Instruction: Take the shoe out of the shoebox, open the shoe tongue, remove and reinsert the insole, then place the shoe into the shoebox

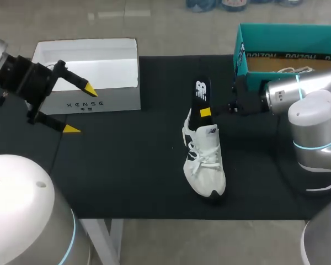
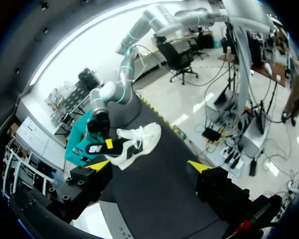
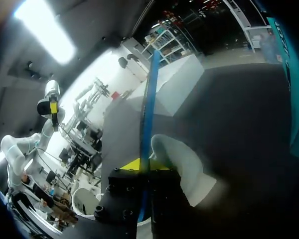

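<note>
Found left gripper (image 1: pixel 80 109) well left of white sneaker (image 1: pixel 205 160), fingers spread apart. Noted white box (image 1: pixel 88 72) far left of sneaker, beyond that gripper. Saw sneaker lying on black mat (image 1: pixel 127 176), black insole (image 1: pixel 202 94) sticking out past its heel end, right gripper (image 1: pixel 206 112) clamped on insole. Spotted teal shoebox (image 1: pixel 287 38) right of sneaker, farther back

Matt cloth, card, satin metal.
The table (image 1: pixel 127 182) wears a matt black covering; the shoe (image 1: pixel 207 163) is white cloth, the insole (image 1: pixel 202 91) smooth black, the shoebox (image 1: pixel 287 38) teal card, the right arm (image 1: pixel 314 105) satin silver.
</note>
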{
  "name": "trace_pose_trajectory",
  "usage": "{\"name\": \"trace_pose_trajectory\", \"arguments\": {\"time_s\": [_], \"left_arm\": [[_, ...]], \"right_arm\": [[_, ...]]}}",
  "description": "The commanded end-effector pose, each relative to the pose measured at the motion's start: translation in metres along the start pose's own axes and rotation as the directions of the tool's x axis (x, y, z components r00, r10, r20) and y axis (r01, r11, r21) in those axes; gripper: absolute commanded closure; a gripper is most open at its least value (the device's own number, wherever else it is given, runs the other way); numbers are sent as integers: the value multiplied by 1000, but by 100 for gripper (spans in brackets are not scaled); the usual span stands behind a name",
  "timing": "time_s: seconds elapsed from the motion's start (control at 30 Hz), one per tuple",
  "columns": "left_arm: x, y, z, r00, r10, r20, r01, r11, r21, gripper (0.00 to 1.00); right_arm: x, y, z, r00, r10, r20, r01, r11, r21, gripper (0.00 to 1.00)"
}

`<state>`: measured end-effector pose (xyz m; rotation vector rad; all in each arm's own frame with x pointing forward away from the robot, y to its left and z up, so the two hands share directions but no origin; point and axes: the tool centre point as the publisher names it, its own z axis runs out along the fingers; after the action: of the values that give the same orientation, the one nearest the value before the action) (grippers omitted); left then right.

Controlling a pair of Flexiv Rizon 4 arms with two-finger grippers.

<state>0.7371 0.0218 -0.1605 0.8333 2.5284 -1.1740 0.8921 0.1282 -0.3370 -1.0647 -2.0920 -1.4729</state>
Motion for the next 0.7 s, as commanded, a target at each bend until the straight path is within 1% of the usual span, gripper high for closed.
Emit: {"name": "trace_pose_trajectory", "arguments": {"time_s": [0.03, 0.17, 0.37, 0.53, 0.63, 0.7], "left_arm": [[0, 0, 0, 1000, 0, -3, 0, 1000, -2, 0], [0, 0, 0, 1000, 0, -3, 0, 1000, -2, 0], [0, 0, 0, 1000, 0, -3, 0, 1000, -2, 0], [0, 0, 0, 1000, 0, -3, 0, 1000, -2, 0], [0, 0, 0, 1000, 0, -3, 0, 1000, -2, 0], [0, 0, 0, 1000, 0, -3, 0, 1000, -2, 0]], "right_arm": [[4, -8, -2, 1000, 5, 0, -5, 1000, 6, 100], [9, -17, -1, 1000, 6, -13, -5, 1000, 30, 100], [15, -41, 4, 999, 26, -23, -24, 997, 72, 100], [18, -55, 10, 998, 48, -43, -43, 994, 98, 100], [19, -58, 12, 998, 51, -38, -47, 993, 109, 100], [18, -55, 13, 998, 51, -30, -48, 993, 105, 100]]}}
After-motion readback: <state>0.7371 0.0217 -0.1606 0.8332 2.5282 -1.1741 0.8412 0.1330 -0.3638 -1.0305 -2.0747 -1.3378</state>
